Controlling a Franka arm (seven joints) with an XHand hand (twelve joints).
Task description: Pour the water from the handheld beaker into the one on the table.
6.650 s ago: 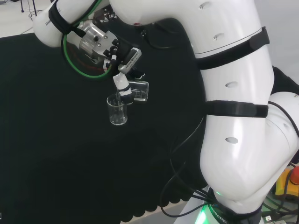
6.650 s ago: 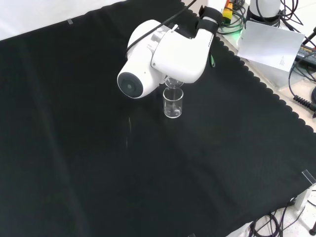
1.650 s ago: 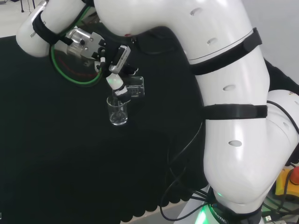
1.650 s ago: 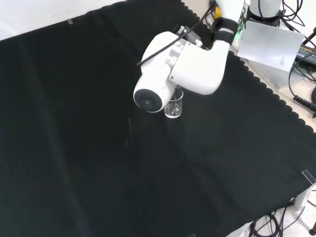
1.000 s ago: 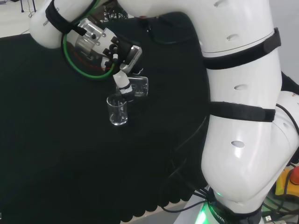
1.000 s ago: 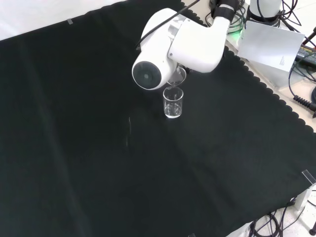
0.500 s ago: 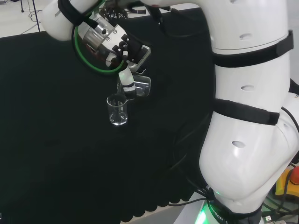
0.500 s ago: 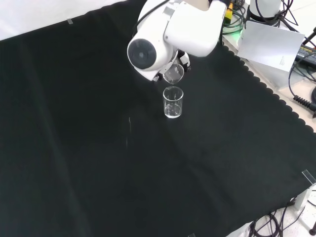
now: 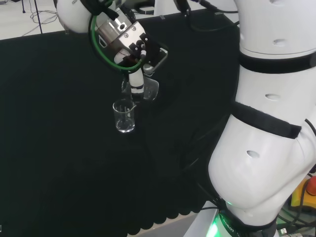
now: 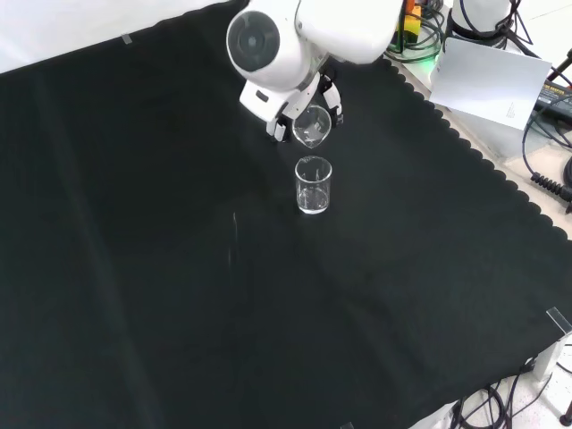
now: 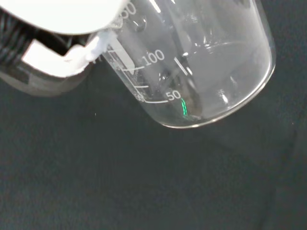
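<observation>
The handheld beaker point(image 10: 312, 126) is kept clasped in the curled fingers of the hand point(image 9: 137, 83), tilted; the table beaker point(image 10: 314, 185) is seen upright on the cloth, just below and nearer in the front view, not touching.

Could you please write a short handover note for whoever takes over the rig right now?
Hand: shut on the handheld beaker, tilted in the air above and clear of the table beaker, mouth toward it in the front view.
Table beaker: upright on the black cloth; a little water seems to sit at its bottom.
Done: the pour looks finished, no stream visible.
Left: confirm the handheld beaker is empty, which the wrist view does not settle, then level it and set it down.
</observation>
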